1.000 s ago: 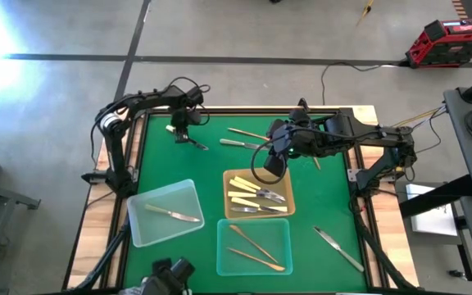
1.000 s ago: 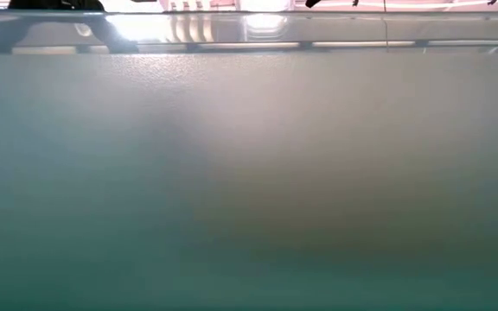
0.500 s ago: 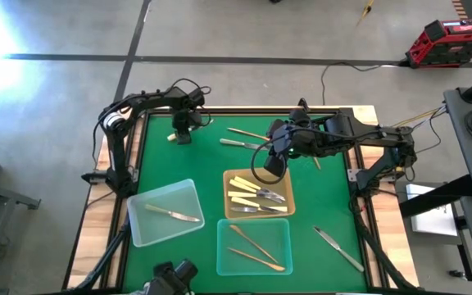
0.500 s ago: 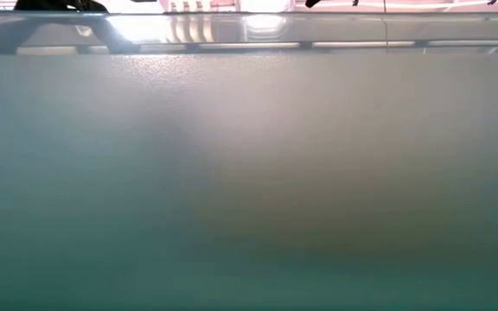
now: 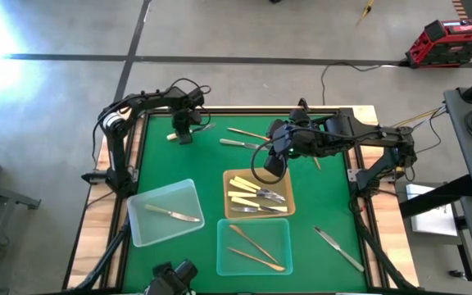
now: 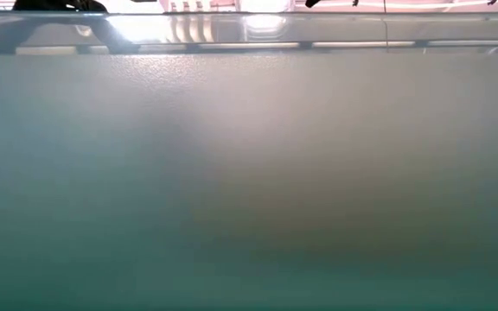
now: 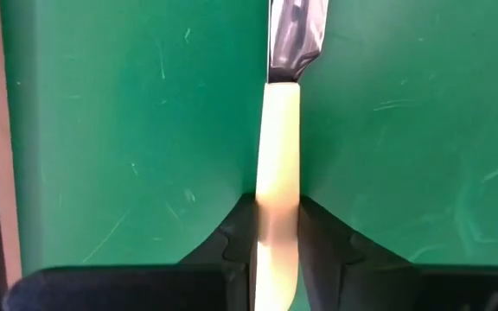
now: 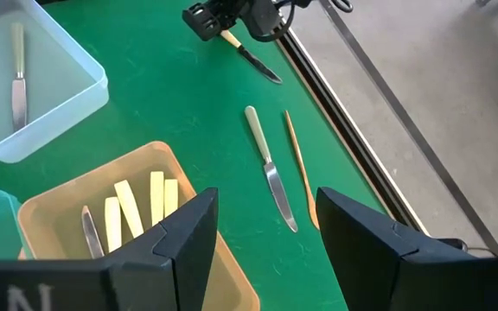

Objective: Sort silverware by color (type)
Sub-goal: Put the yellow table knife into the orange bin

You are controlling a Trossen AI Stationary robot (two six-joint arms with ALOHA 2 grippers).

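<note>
My left gripper stands near the green mat's far left corner, pointing down, shut on a cream-handled knife. My right gripper hangs open above the tan tray, with nothing between its fingers. The tan tray holds several cream-handled pieces. A clear tray holds one silver knife. A teal tray holds gold pieces. Loose on the mat lie a cream-handled knife, a gold piece and a silver knife. My left gripper pinches the knife's cream handle between its two fingers, about midway along the handle. The fingers come from above and lie across the knife. The silver blade sticks out ahead, and the knife lies flat on the mat.
The three trays fill the mat's near middle and left. The black frame edge runs close behind the loose pieces at the far side. The low view is filled by a blurred teal surface. Bare mat lies around the silver knife at the near right.
My left gripper has come down a little onto the cream-handled knife and now has its handle between the fingers. The knife has turned on the mat: its blade end has swung toward the far edge. My right arm has kept still.
</note>
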